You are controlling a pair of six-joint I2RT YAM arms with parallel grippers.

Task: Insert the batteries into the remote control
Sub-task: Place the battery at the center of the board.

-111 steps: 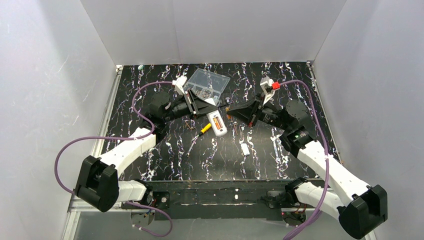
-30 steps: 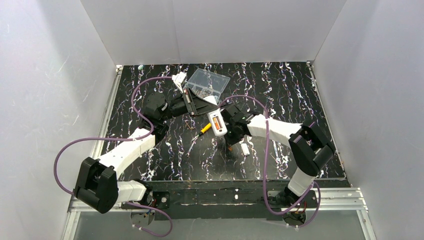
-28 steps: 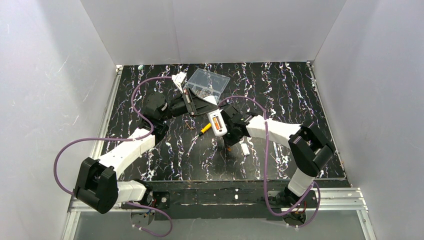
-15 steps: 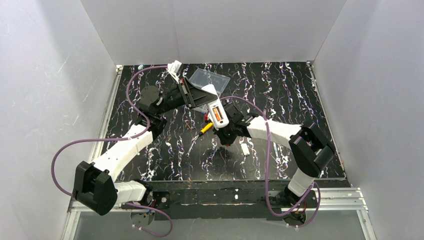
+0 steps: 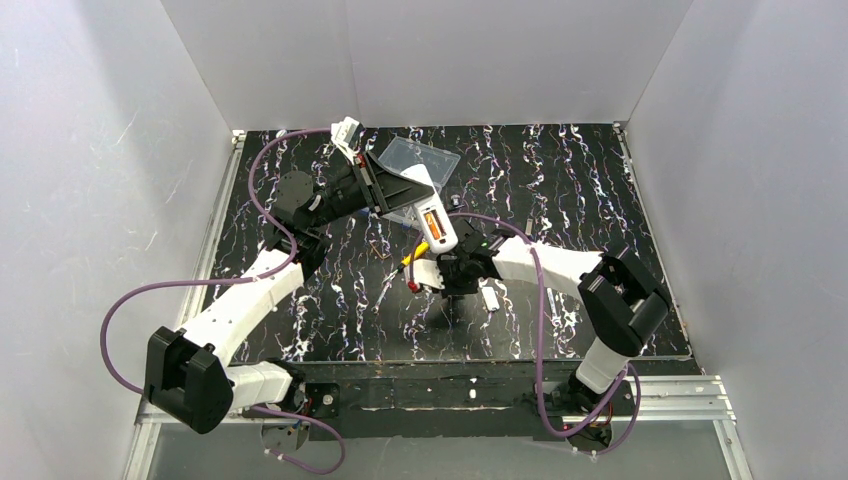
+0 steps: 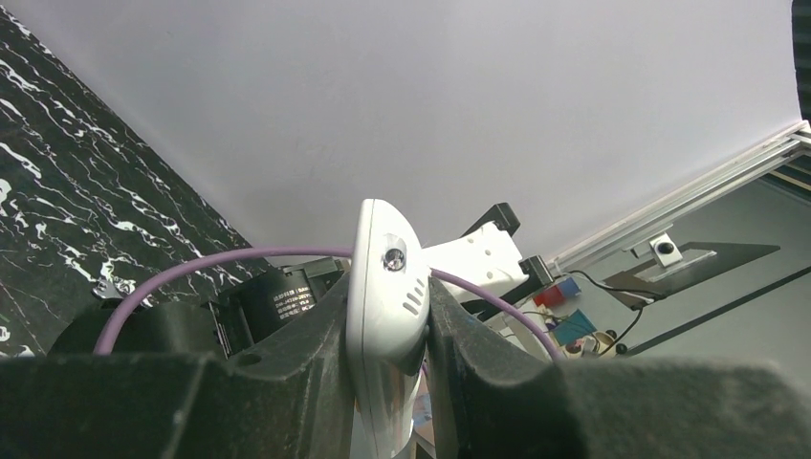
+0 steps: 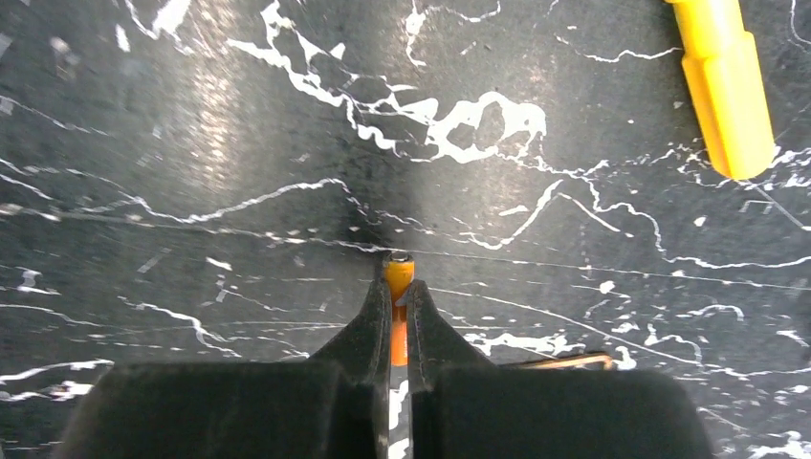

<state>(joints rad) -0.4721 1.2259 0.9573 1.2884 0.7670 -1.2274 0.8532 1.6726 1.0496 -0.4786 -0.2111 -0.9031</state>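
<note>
The white remote control (image 5: 433,218) is raised off the table and tilted, its open back showing one orange battery (image 5: 435,222) seated inside. My left gripper (image 5: 402,193) is shut on it; in the left wrist view the remote control (image 6: 386,296) sits clamped between both fingers of that gripper (image 6: 387,330). My right gripper (image 7: 398,292) points down at the table, shut on a second slim orange battery (image 7: 398,277) whose tip pokes out past the fingertips. From above, the right gripper (image 5: 447,284) hangs just below and in front of the remote.
A yellow-handled screwdriver (image 5: 412,255) lies beside the right gripper, its handle (image 7: 724,86) showing at the upper right of the right wrist view. A small white plate (image 5: 489,297) lies to the right. A clear plastic box (image 5: 420,157) stands behind the remote.
My left gripper has lifted the remote off the table and tilted it up. My right gripper, still holding its battery, has stayed in about the same place below the remote.
</note>
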